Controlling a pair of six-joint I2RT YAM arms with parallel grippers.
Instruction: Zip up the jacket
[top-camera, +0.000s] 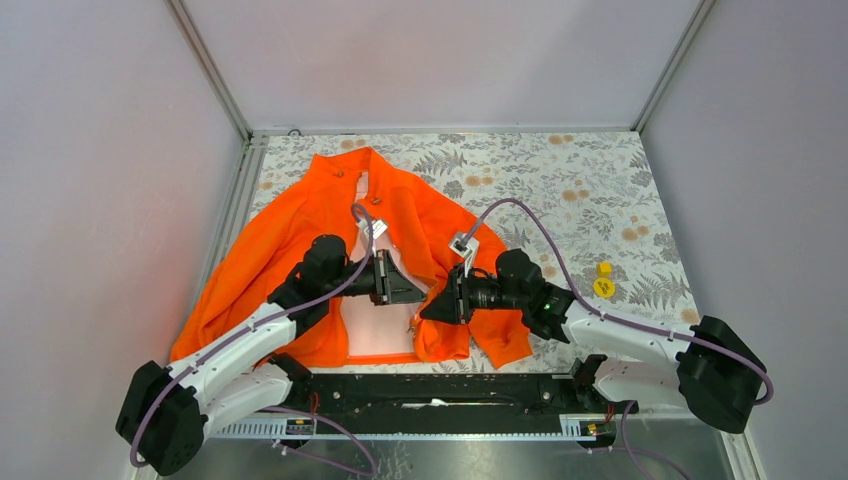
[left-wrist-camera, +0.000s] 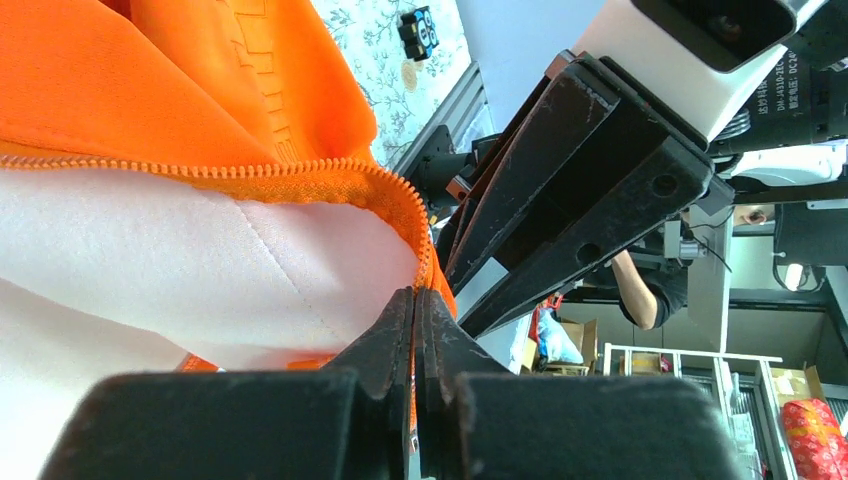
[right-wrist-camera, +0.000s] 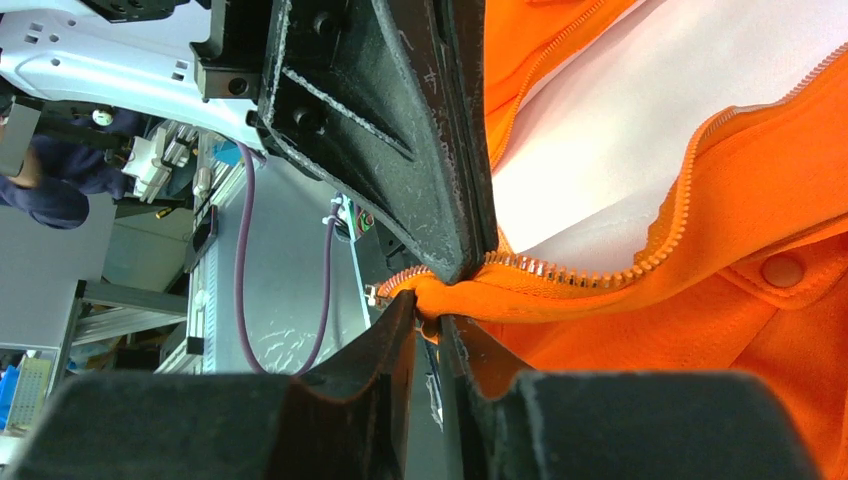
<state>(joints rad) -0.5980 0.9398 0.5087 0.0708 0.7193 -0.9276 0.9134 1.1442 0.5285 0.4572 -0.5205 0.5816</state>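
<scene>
The orange jacket (top-camera: 290, 250) lies on the table with its front open and pale lining (top-camera: 375, 330) showing. My left gripper (top-camera: 412, 292) and right gripper (top-camera: 428, 306) meet tip to tip at the lower front opening. In the left wrist view my left gripper (left-wrist-camera: 415, 300) is shut on the toothed zipper edge (left-wrist-camera: 250, 172), with the lining (left-wrist-camera: 150, 240) to its left. In the right wrist view my right gripper (right-wrist-camera: 428, 315) pinches the orange zipper edge's end, just below the left gripper's fingers (right-wrist-camera: 400, 130). The zipper teeth (right-wrist-camera: 570, 278) stay unjoined.
The flowered table top (top-camera: 560, 190) extends to the right, with two small yellow pieces (top-camera: 603, 285) on it. A black rail (top-camera: 440, 390) runs along the near edge between the arm bases. Grey walls close in the left, back and right.
</scene>
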